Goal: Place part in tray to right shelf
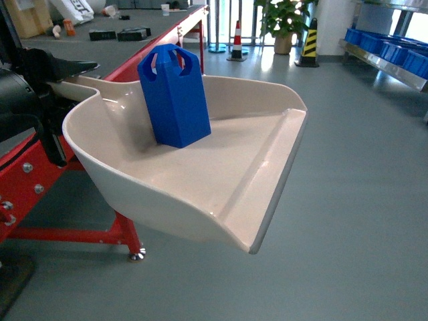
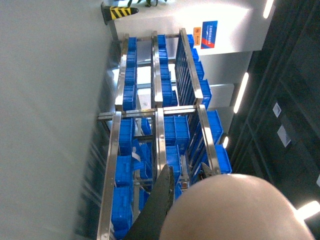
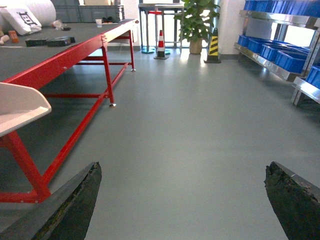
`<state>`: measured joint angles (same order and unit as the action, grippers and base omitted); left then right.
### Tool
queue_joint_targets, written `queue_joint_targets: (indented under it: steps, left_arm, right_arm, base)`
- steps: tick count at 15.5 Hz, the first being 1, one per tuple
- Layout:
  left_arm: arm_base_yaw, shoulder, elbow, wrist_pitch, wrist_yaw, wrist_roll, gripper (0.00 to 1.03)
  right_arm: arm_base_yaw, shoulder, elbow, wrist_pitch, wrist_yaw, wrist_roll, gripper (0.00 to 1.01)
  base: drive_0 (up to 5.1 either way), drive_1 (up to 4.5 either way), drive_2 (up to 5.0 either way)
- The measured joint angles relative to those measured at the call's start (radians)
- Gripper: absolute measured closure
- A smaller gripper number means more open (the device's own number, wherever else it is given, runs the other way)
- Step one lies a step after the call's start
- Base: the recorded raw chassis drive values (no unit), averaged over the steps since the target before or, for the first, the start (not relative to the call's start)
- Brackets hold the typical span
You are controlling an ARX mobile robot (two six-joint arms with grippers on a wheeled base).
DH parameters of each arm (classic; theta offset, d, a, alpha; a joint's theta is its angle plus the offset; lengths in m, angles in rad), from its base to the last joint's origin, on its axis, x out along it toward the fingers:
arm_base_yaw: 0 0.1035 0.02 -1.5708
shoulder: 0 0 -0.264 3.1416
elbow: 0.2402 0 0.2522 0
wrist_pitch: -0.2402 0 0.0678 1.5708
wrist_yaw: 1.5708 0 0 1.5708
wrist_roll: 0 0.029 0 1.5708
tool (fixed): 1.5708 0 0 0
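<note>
Upright in the tray (image 1: 200,180), the blue part (image 1: 175,93) stands on end near the back wall, its long axis vertical with a slight lean toward the upper left of the frame, its peaked, hole-pierced top uppermost. It sits at centre-left of the head view. My tray is cream-white and glossy; its flat front lip points toward the lower right of the frame, its handle runs off to the upper left toward my left gripper (image 1: 40,73), whose dark body shows at that edge. Whether those fingers are clamped on the handle I cannot tell; in the left wrist view only one dark finger (image 2: 159,210) and the tray's pale rounded underside (image 2: 235,210) fill the bottom.

My right gripper (image 3: 182,200) holds nothing, its two dark fingers spread wide at the lower corners of the right wrist view, with a corner of the tray at the left edge.

Below everything lies a grey floor (image 1: 348,200). A red-framed table (image 3: 75,55) runs along the left. The steel shelf (image 2: 155,125), loaded with blue crates (image 3: 282,57), lines the right side. A potted plant (image 3: 197,22) and traffic cone (image 3: 161,44) stand at the far end.
</note>
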<state>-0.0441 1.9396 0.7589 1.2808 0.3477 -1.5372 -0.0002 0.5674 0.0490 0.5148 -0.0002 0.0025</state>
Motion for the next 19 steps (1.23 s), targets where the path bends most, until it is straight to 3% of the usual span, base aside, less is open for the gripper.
queue_joint_targets:
  steps: [11,19]
  left_arm:
    - [-0.017,0.0,0.0,0.001,0.012,0.0,0.91]
    - [0.002,-0.004,0.0,-0.001,-0.002,0.0,0.91]
  right_arm:
    - [0.0,0.0,0.0,0.002,0.003,0.0,0.03]
    - [0.0,0.0,0.0,0.001,0.003,0.0,0.03]
  base:
    - [5.2,-2.24,-2.2]
    - [0.0,4.19,-4.1]
